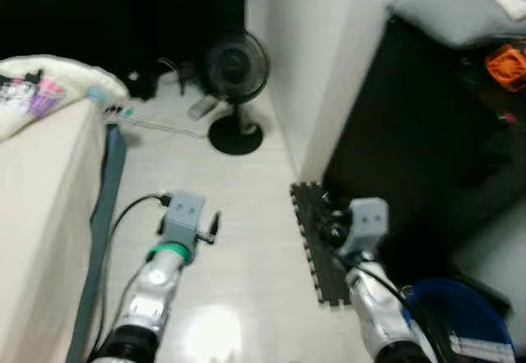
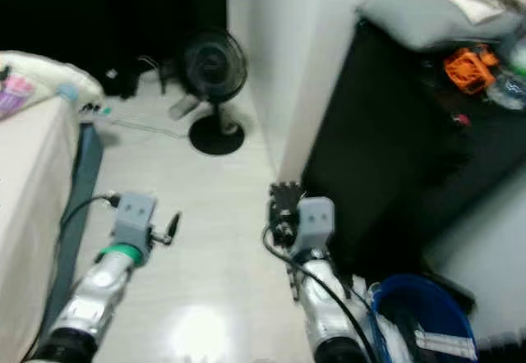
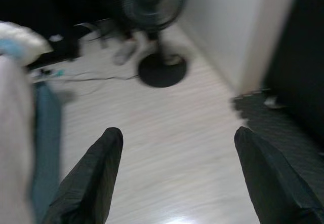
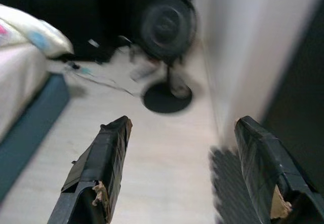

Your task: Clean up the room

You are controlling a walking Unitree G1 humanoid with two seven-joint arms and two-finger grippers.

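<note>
L gripper (image 3: 174,178): fingers wide apart, nothing btwn them; I've got it held over bare floor, mid-room.
R gripper (image 4: 200,173): fingers spread too, empty; it's over the floor by the mat edge.
Floor (image 1: 238,240): pale, glossy; open lane runs fwd btwn bed and wall toward the fan.
Bed (image 1: 37,190): along my left; blue strip down its side edge borders the lane.
Mat (image 1: 316,240): dark, jagged puzzle edge, lying at the foot of the cabinet on my right.
Cabinet (image 1: 427,149): black, tall, right side; grey cloth and orange item on top.
Fan (image 1: 237,71): ahead, near the white wall corner, round base on floor.
Cable (image 1: 160,123): on floor btwn bed corner and fan.
Basket (image 2: 415,305): blue, low right, beside my R arm.
</note>
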